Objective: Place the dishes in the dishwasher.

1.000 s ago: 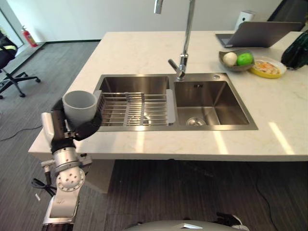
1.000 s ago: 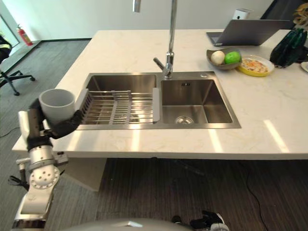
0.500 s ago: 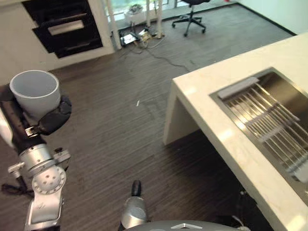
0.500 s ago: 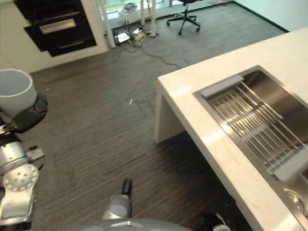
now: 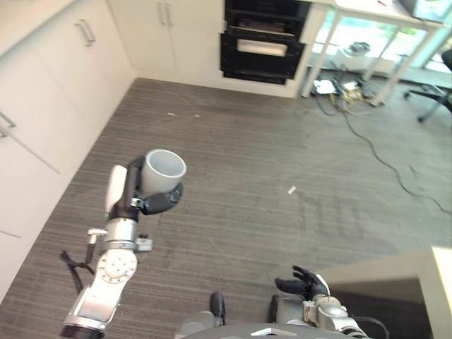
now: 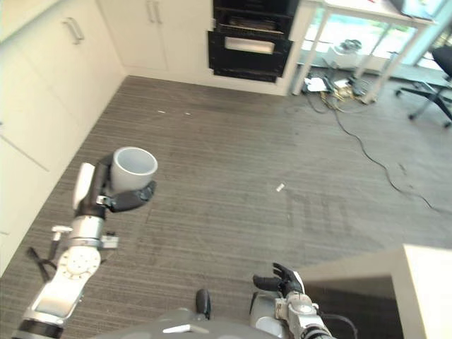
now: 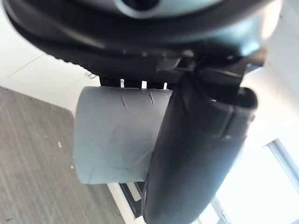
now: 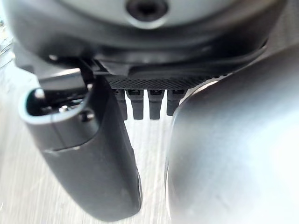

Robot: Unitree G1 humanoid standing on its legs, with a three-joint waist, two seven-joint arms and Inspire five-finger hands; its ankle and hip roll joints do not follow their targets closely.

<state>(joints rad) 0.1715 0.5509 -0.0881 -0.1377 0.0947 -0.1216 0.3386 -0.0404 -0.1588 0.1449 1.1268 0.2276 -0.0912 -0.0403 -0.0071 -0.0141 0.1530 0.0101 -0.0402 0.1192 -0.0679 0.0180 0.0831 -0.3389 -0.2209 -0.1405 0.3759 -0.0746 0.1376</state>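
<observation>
A light grey cup [image 5: 164, 169] stands upright in my left hand [image 5: 157, 203], whose fingers and thumb are curled round its wall, held over the dark floor at left of centre. The left wrist view has the same cup [image 7: 117, 140] pressed behind the thumb [image 7: 196, 154]. My right hand [image 5: 302, 284] hangs low at the lower middle with relaxed fingers and nothing in it; its thumb [image 8: 84, 154] stands apart from the fingers. A black built-in appliance [image 5: 258, 46] with a pulled-out front sits in the far wall.
White cabinets [image 5: 42, 106] line the left side. A white-legged table [image 5: 381, 14] with cables [image 5: 367, 134] under it stands at the far right, an office chair [image 5: 434, 92] beside it. The counter's corner [image 5: 431, 275] is at lower right. A small white scrap [image 5: 292, 190] lies on the floor.
The whole view has swung from the sink counter round to the floor, cabinets and black appliance. The cup has stayed in my left hand. My right hand has come more fully into view.
</observation>
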